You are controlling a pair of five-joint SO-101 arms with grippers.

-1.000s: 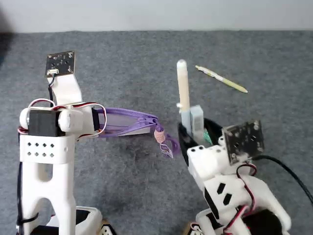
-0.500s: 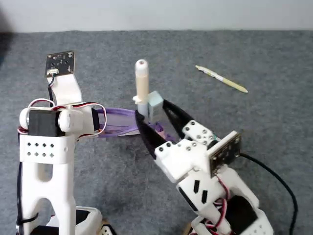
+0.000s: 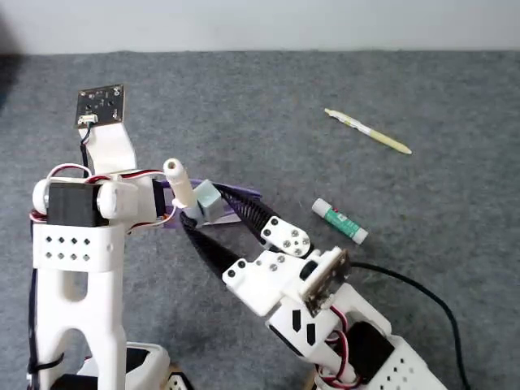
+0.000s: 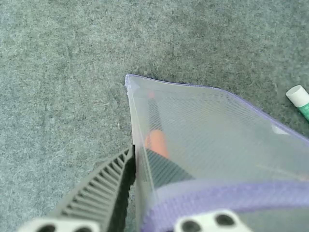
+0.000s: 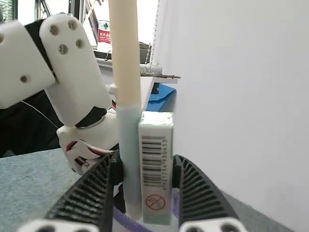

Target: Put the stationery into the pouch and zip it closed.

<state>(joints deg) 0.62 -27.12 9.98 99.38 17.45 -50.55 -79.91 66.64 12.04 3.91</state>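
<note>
Holding the pouch: the left gripper (image 4: 145,162) is clamped on one end of the pouch (image 4: 212,130), with a dark ribbed jaw on one face and the other jaw visible through the mesh.
Pouch material: a translucent sheet with fine ribbing, edged by a purple zip band.
Pouch place: in the high view it sits at 9 o'clock from the table's middle, next to the left arm.
Left wrist adds: the weave, and an orange shape (image 4: 155,141) inside the pouch; what it is cannot be told.
Right gripper (image 5: 143,166): closed on two things at once, pinched between black ribbed fingers directly over the pouch.
Held pen (image 5: 124,72): a smooth round barrel, cream above and pale blue lower down.
Held eraser box (image 5: 155,159): a small pale block with a barcode, pressed against the pen.
Glue stick (image 3: 340,222): a white tube with a green label, lying at 3 o'clock from the right gripper.
Loose pen (image 3: 368,131): slim and yellow-green, at 2 o'clock, well apart from the rest.
Carpet (image 3: 455,203): grey and nubbly.
</note>
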